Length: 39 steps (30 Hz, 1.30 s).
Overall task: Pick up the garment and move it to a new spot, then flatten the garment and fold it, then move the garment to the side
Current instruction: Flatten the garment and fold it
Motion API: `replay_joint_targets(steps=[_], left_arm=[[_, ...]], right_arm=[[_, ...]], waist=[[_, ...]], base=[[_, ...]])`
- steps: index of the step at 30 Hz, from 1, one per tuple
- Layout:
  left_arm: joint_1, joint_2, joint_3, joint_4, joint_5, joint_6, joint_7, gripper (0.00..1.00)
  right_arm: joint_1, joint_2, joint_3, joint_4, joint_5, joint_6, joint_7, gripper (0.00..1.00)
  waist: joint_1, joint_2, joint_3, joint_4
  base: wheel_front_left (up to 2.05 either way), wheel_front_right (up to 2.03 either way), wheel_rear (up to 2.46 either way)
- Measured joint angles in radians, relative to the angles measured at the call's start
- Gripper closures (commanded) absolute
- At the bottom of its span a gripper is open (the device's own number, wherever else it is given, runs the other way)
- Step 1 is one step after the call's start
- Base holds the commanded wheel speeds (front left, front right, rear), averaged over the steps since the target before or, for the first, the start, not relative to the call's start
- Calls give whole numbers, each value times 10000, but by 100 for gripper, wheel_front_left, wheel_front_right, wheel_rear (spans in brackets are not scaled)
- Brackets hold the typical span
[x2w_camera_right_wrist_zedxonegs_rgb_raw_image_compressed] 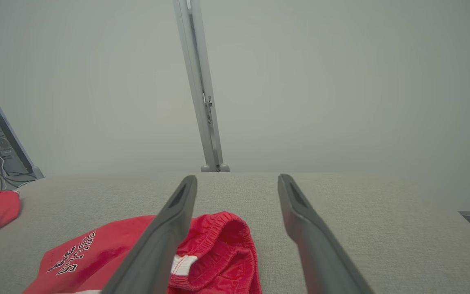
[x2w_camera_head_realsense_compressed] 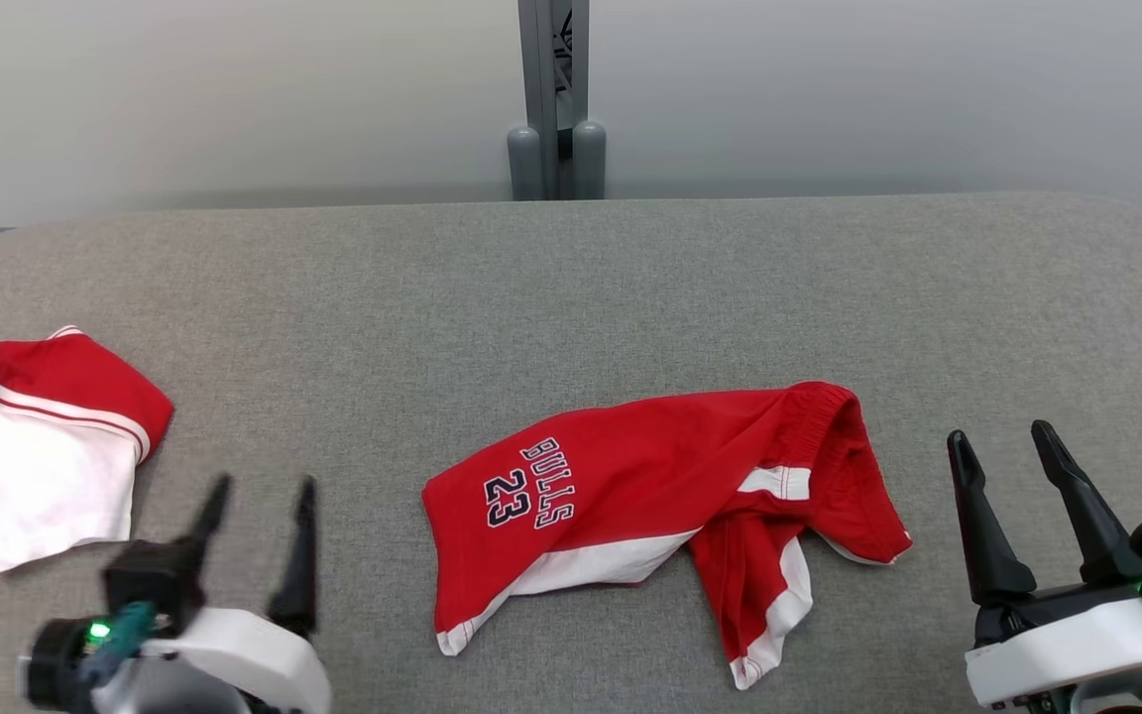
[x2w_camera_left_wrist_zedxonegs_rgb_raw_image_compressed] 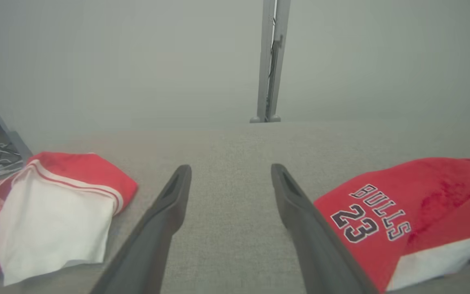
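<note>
The red shorts [x2w_camera_head_realsense_compressed: 650, 496] lie crumpled on the surface [x2w_camera_head_realsense_compressed: 571, 297] between the two pairs, touching neither. Both the left fingers [x2w_camera_head_realsense_compressed: 301, 555] and the right fingers [x2w_camera_head_realsense_compressed: 985, 535] stand spread wide, holding nothing (waistband end nearer the right ones).

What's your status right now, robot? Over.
Left gripper open, empty. Right gripper open, empty. Red Bulls shorts crumpled between them, untouched. Second red-and-white garment far left, not obstructing.

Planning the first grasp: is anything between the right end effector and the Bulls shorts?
Nothing visible: bare grey table lies between the open right end effector and the Bulls shorts; the folded garment sits far left.
</note>
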Motion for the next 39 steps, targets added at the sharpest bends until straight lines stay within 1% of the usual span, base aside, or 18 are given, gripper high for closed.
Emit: replay_joint_targets(steps=[3, 7, 8, 10, 14, 20, 21, 22, 23, 24, 29, 33, 36, 39], left_arm=[[5, -38, -702, -25, -330, -610, 945, 0], [81, -198, -1616, 102, -671, -1262, 1952, 0], [81, -198, -1616, 102, -671, -1262, 1952, 0], [127, -303, -1900, 236, -830, -1469, 2278, 0], [209, -407, -2211, 602, -1024, -1628, 2771, 0], [15, -556, -2293, 1166, -1139, -1868, 2663, 0], [-43, -579, -2313, 1256, -1120, -1900, 2638, 13], [-92, -600, -2322, 1354, -1108, -1923, 2585, 53], [-137, -648, -2295, 1413, -1099, -1927, 2464, 95], [-190, -679, -2280, 1467, -1097, -1927, 2408, 100], [-282, -660, -2222, 1682, -1101, -1977, 2257, 100], [-335, -560, -2211, 1647, -1068, -1960, 2188, 100], [-390, -514, -2186, 1534, -1011, -1891, 2151, 100], [-552, -447, -2104, 1407, -924, -1806, 2092, 100]], right_arm=[[-33, 10, 111, -10, -33, 0, 13, 0], [-74, 21, 184, 12, -38, 0, 25, 0], [-74, 21, 184, 12, -38, 0, 25, 0], [-136, 21, 232, 35, -40, 0, 27, 0], [-211, 29, 290, 90, -38, 0, 42, 0], [-398, 38, 416, 186, -31, 0, 42, 0], [-399, 40, 428, 213, -29, 0, 42, 0], [-399, 38, 454, 253, -27, 0, 77, 0], [-400, 35, 477, 282, -27, 0, 109, 0], [-401, 29, 508, 295, -19, 0, 159, 0], [-381, -230, 963, 403, 314, 0, 779, 0], [-254, -654, 1551, 466, 761, 0, 1459, 0], [-256, -809, 1797, 541, 1018, 0, 1703, 0], [-623, -953, 2073, 955, 1398, 0, 1839, 0]], waist=[[0, 0, 77, 8], [-1, 0, 215, -13], [-1, 0, 215, -13], [0, 0, 307, -38], [0, 0, 482, -91], [0, 0, 701, -204], [0, 0, 729, -227], [-1, 0, 749, -250], [0, 0, 768, -271], [0, 0, 787, -289], [0, 0, 809, -338], [0, 0, 809, -307], [0, 0, 811, -245], [0, 0, 872, -137]], base=[[0, 0, 0], [0, 0, 0], [0, 0, 0], [0, 0, 0], [0, 0, 0], [0, 0, 0], [0, 0, 0], [0, 0, 0], [0, 0, 0], [0, 0, 0], [0, 0, 0], [0, 0, 0], [0, 0, 0], [0, 0, 0]])
